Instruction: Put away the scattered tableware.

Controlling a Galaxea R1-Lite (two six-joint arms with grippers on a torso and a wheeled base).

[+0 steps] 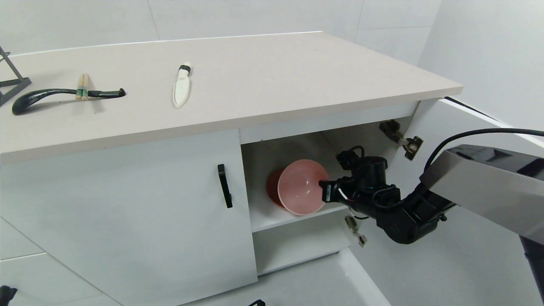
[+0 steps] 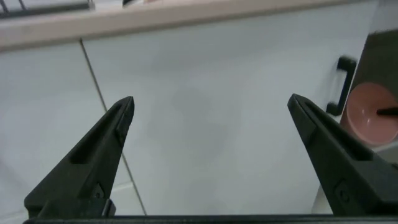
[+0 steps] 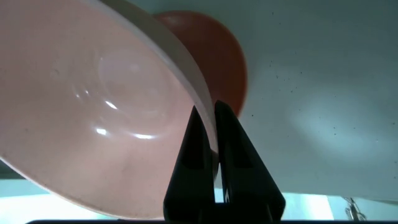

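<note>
A: Where's the bowl [image 1: 299, 187]?
B: Centre-right of frame, tipped on edge at the cabinet shelf [image 1: 272, 219]. My right gripper [image 1: 326, 191] pinches its rim. It's light, stiff, slick plastic, I'd guess. Left gripper [image 2: 210, 98] spread.

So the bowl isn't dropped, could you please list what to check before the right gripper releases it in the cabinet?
1. Right gripper pinches the pink bowl by its rim: ok.
2. Pink bowl over the upper shelf: ok.
3. Pink bowl sitting level: not ok, tipped on edge.
4. Contact with the red bowl behind it: cannot tell.
5. Cabinet door swung open: ok.
6. Left gripper open, holding nothing: ok.
</note>
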